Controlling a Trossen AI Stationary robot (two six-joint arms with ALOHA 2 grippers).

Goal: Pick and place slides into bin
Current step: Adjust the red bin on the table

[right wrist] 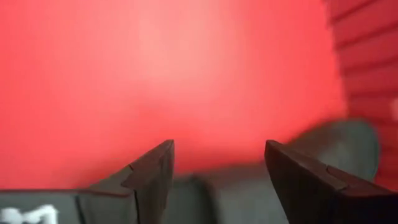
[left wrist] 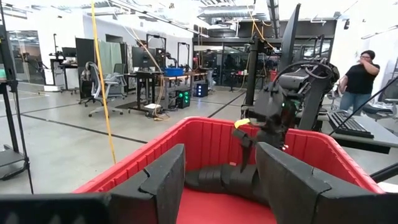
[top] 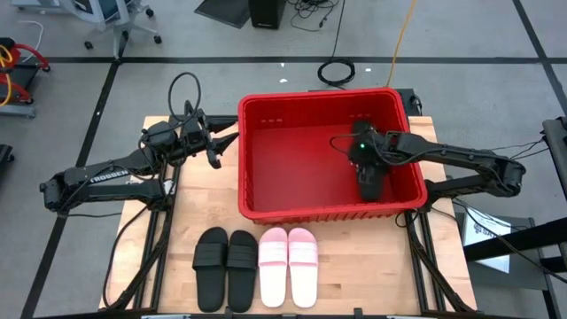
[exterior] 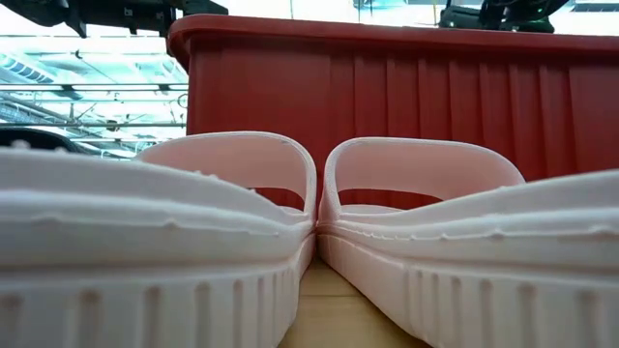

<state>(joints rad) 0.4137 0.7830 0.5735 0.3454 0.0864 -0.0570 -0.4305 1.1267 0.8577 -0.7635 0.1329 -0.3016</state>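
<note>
The red bin [top: 248,159] stands at the middle far part of the wooden table. A black slide [top: 372,188] lies on its floor by the right wall, also seen as a black slide [left wrist: 214,179] in the left wrist view. My right gripper [right wrist: 219,144] hangs open inside the bin just above it, pointing steeply down. Two black slides [top: 226,268] and two pink slides [top: 288,264] rest sole-down side by side near the front edge. My left gripper [top: 215,155] waits open and level beside the bin's left wall.
The pink slides [exterior: 193,222] fill the low view in front of the bin's ribbed wall [exterior: 387,97]. Bare wood lies to the left and right of the slide row. A person [left wrist: 360,74] stands in the room beyond the table.
</note>
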